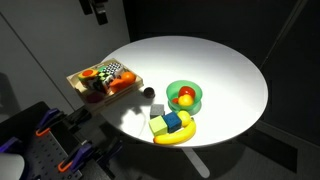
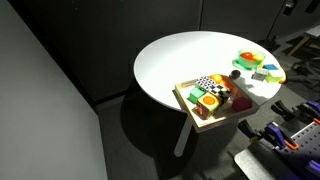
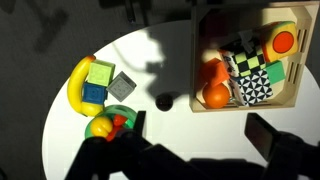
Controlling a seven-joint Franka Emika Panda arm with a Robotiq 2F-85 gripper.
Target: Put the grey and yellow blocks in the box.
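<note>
Nothing readable anywhere I look, honestly. The box has a black-and-white checkered piece in it, but that's just a pattern, no letters. The yellow block, grey block and blue cube are plain-faced, and the desk shows no print.

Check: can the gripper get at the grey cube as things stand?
Probably yes: the open gripper hangs above the table, nothing covers the grey cube, though the blue cube sits close beside it.
</note>
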